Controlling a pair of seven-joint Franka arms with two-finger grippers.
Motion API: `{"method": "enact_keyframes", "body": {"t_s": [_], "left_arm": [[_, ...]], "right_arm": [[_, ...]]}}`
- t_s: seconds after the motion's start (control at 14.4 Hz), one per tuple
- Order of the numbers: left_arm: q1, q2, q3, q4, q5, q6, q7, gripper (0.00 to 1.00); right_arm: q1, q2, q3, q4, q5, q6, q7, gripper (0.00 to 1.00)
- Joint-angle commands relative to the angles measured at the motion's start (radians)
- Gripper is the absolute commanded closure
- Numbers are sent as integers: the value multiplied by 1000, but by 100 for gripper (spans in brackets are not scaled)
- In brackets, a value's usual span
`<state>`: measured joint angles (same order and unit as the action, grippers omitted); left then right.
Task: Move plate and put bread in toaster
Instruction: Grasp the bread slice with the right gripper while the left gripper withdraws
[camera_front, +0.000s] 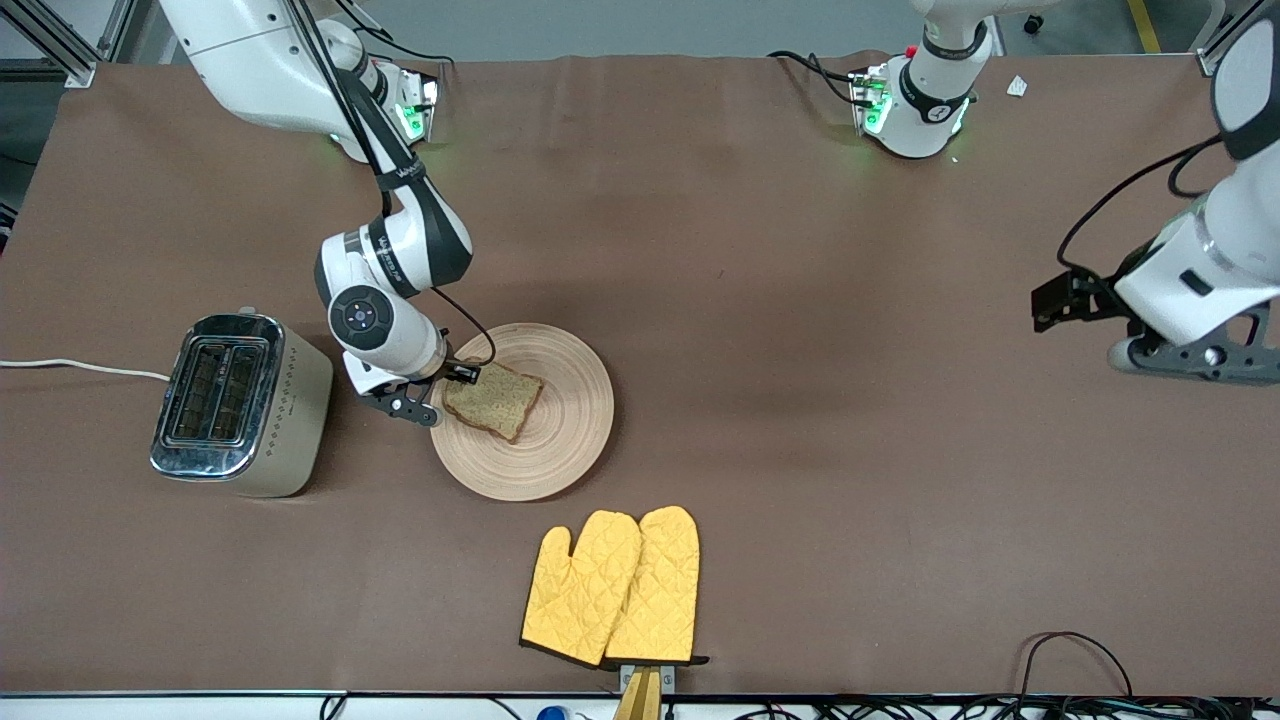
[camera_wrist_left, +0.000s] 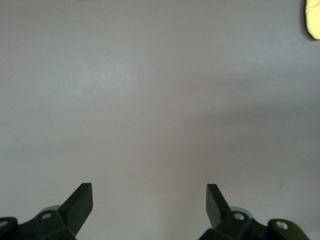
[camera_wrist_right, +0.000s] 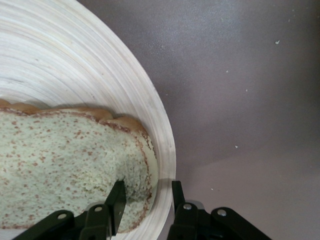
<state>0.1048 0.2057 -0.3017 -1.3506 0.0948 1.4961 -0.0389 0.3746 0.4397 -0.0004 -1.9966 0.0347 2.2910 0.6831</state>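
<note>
Two yellow mitts (camera_front: 612, 588) at camera edge | one bread (camera_front: 493, 400) on one plate (camera_front: 560, 440) beside one toaster (camera_front: 238, 402) | right gripper (camera_front: 452, 384) partly open, closing at bread's edge | left gripper (camera_wrist_left: 149, 199) wide open, empty (waiting over bare table)

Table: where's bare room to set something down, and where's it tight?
Free: the table between the plate and the waiting left gripper, which is open over bare cloth. Crowded: toaster, right gripper at the bread on the plate's edge, with the oven mitts nearer the camera.
</note>
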Motion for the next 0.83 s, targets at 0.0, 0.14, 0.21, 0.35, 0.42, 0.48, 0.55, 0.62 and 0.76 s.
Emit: {"method": "enact_keyframes", "body": {"t_s": [0.0,0.14,0.21,0.35,0.42,0.48,0.55,0.62,0.76], "left_arm": [[0,-46,4,-28,-30,-10,-1,0],[35,-48,-3,-30,-38,-13,14,0],[38,-49,-5,-31,-43,-17,25,0],[38,-46,-4,-30,-43,-24,40,0],[29,-49,1,-30,-40,-20,50,0],[29,-49,3,-25,-41,-20,54,0],[24,-51,3,-25,-31,-20,53,0],[23,-58,3,-25,-29,-20,53,0],[-37,-72,42,-30,-29,-20,50,0]], "right_arm": [[12,7,-10,9,-7,1,21,63],[13,8,-10,13,-7,-1,47,65],[13,8,-10,13,-7,-1,49,66],[15,8,-10,13,-9,-1,49,71],[15,8,-10,13,-9,-1,49,75],[20,8,-10,13,-9,-1,49,80],[24,10,-10,13,-9,-1,50,86],[29,8,-10,13,-7,-1,55,93],[29,8,-10,13,-7,-2,75,100]]}}
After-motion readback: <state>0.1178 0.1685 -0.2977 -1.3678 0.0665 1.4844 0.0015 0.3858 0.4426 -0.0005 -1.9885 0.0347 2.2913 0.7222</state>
